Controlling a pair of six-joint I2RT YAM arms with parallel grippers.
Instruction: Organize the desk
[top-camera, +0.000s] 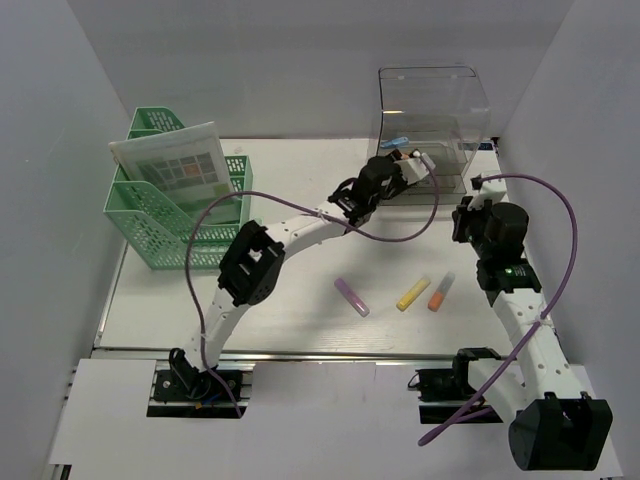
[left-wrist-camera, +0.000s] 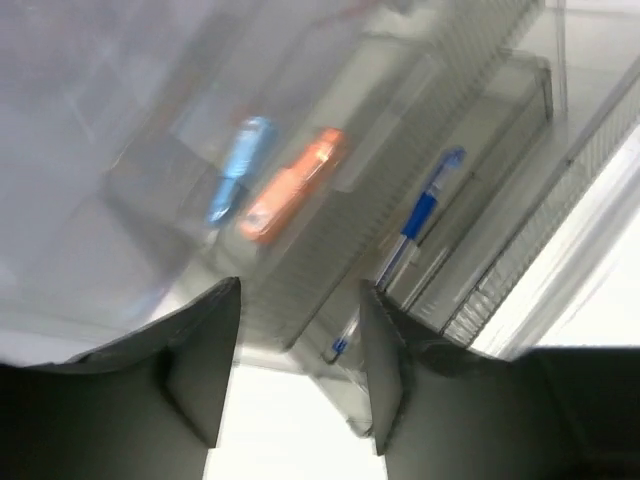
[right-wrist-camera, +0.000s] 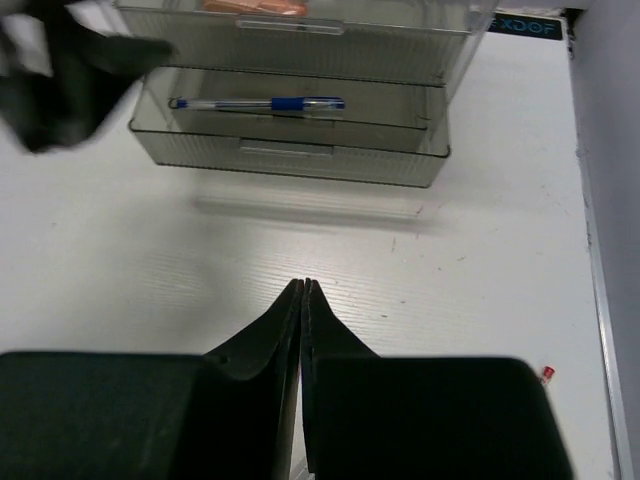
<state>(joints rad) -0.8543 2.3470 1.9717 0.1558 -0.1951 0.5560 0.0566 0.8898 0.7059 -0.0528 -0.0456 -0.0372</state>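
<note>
I see the desk (top-camera: 300, 325) as a large white rectangular tabletop, lying flat and level, its long sides running left to right. A silver metal rail (top-camera: 300, 351) edges its near side. Pale grey walls (top-camera: 50, 200) close it in at the left, right and far sides. Up close in the right wrist view, the desk's surface (right-wrist-camera: 200, 250) is matte white with faint streaks and a few tiny dark specks. Its near centre carries three loose markers, purple (top-camera: 351, 297), yellow (top-camera: 412, 293) and orange (top-camera: 441, 292). A green mesh file holder (top-camera: 160, 215) stands at far left and a clear drawer box (top-camera: 432, 120) at far right.
</note>
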